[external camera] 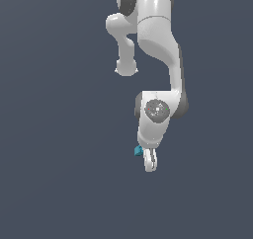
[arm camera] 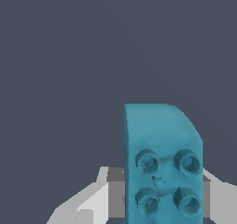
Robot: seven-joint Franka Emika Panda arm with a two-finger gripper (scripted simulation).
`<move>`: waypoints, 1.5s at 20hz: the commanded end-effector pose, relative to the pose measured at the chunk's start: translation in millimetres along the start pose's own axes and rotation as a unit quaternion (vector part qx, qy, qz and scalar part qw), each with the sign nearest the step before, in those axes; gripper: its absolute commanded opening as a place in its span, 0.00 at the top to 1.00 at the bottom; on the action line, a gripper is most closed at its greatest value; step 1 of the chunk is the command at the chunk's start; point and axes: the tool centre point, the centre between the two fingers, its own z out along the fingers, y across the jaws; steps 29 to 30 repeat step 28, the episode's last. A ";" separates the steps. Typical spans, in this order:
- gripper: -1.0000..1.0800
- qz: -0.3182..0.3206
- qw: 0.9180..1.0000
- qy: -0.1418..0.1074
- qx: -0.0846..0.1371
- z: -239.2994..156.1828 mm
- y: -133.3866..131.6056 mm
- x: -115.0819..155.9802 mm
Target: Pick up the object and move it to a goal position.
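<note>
One teal block (lower edge cut off), tool beside it

The exterior view looks from well back at the white arm, which hangs into the frame from the top edge against plain grey. The gripper sits small below the arm's wrist. The wrist view looks out past the fingers from very near; the teal block fills much of it. Both views share the block and the fingertips.
</note>
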 end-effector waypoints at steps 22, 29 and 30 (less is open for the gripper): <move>1.00 0.000 1.000 0.000 0.001 -149.6 67.2 20.5; 1.00 0.000 1.000 0.000 0.001 -159.1 70.0 21.5; 1.00 0.000 1.000 0.000 0.001 -159.1 70.0 21.5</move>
